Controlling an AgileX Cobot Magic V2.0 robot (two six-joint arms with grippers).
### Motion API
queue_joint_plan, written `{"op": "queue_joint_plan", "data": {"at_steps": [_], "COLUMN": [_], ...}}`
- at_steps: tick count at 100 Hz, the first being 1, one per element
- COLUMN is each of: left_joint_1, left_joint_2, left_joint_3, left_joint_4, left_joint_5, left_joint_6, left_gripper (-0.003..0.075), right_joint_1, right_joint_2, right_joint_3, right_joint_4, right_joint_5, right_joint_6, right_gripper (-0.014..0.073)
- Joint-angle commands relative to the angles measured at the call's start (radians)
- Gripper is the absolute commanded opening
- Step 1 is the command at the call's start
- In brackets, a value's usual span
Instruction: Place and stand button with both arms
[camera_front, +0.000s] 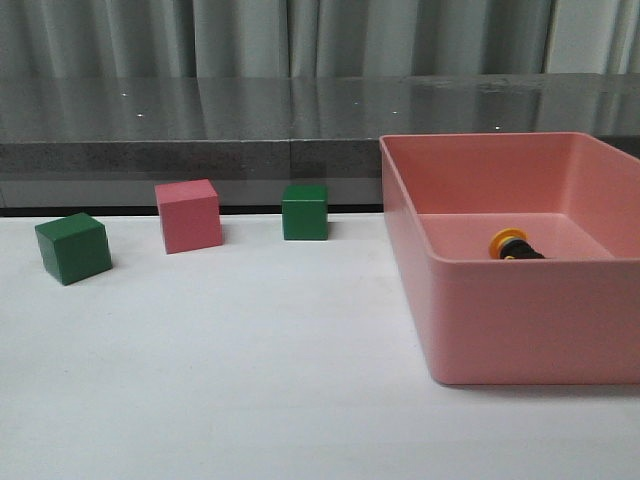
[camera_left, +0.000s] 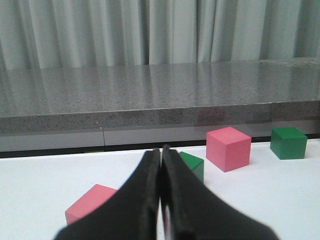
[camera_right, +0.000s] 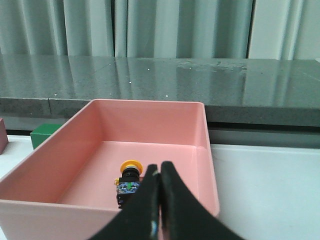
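Front view: button (camera_front: 513, 245) lies inside bin (camera_front: 520, 330).

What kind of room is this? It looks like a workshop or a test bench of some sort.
Probably a robot test lab: a plain white table holding practice props, coloured cubes and a pink bin with a yellow-capped button, before a grey counter and curtains.

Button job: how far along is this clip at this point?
Nothing looks done. The button lies on its side inside the pink bin. Left gripper and right gripper are both shut and empty. Picking it out, placing and standing it all remain.
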Motion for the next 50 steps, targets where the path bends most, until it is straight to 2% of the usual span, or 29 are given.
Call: {"op": "queue_joint_plan", "data": {"at_steps": [1, 16, 33, 40, 50], "left_joint_1": [0.004, 0.004, 0.004, 0.004, 0.004], "left_joint_2": [-0.031, -0.031, -0.031, -0.031, -0.031], "left_joint_3": [0.046, 0.046, 0.046, 0.046, 0.046], "left_joint_4": [0.0, 0.0, 0.0, 0.0, 0.0], "left_joint_5": [-0.076, -0.076, -0.076, -0.076, -0.076], "left_joint_6": [-0.002, -0.002, -0.002, -0.002, -0.002], "left_gripper": [-0.002, -0.002, -0.002, -0.002, -0.002], "right_joint_1": [-0.004, -0.004, -0.004, -0.004, -0.004], "right_joint_2": [-0.022, -0.022, -0.007, 0.029, 0.124], "right_joint_3": [-0.017, -0.022, -0.127, -0.208, -0.352], "right_joint_4": [-0.012, -0.012, 0.021, 0.062, 0.071], "right_joint_5": [-0.096, -0.111, -0.034, 0.032, 0.219], "right_joint_6": [-0.001, -0.001, 0.005, 0.005, 0.005], "right_gripper": [-0.0069, -0.0069, -0.0069, -0.0069, -0.0069]}}
